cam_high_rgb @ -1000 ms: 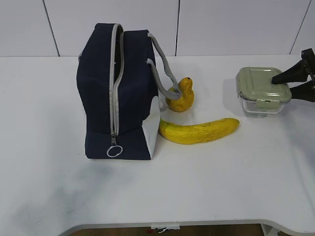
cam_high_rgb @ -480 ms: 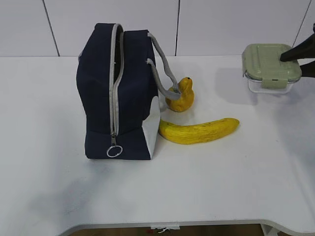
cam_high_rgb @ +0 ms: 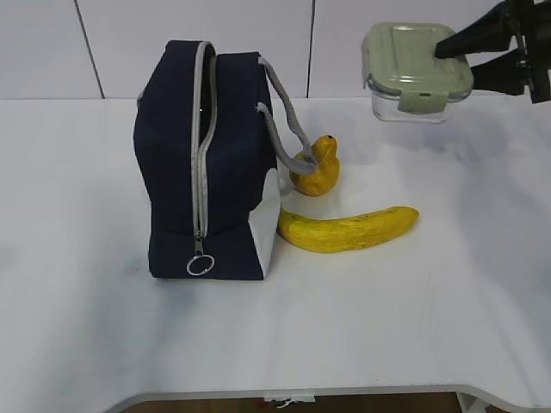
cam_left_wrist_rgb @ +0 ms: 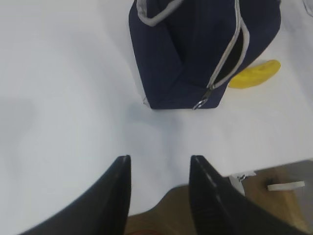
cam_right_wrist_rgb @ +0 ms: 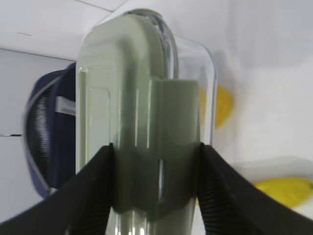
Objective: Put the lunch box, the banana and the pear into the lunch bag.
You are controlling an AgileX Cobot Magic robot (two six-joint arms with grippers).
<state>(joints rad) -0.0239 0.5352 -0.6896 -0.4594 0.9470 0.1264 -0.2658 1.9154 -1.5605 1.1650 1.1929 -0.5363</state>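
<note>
The lunch box point(cam_high_rgb: 413, 64), clear glass with a sage-green lid, hangs in the air at the upper right, above the table. My right gripper point(cam_high_rgb: 454, 65) is shut on it from the right; in the right wrist view its fingers clamp the lid and underside of the lunch box point(cam_right_wrist_rgb: 142, 98). The navy lunch bag point(cam_high_rgb: 207, 163) stands left of centre, its grey zipper parted along the top. Against the bag's right side sits the pear point(cam_high_rgb: 315, 172), and the banana point(cam_high_rgb: 349, 229) lies in front of it. My left gripper point(cam_left_wrist_rgb: 160, 159) is open and empty near the table's front edge, short of the lunch bag point(cam_left_wrist_rgb: 195, 49).
A metal ring pull point(cam_high_rgb: 200, 265) hangs at the bag's lower front. Grey webbing handles point(cam_high_rgb: 280, 120) droop toward the pear. White wall panels close the back. The table's front edge point(cam_left_wrist_rgb: 274, 164) and the floor beyond it show in the left wrist view.
My right gripper has lifted the lunch box off the table and carried it up and to the left, toward the bag. Bag, pear and banana have not moved.
</note>
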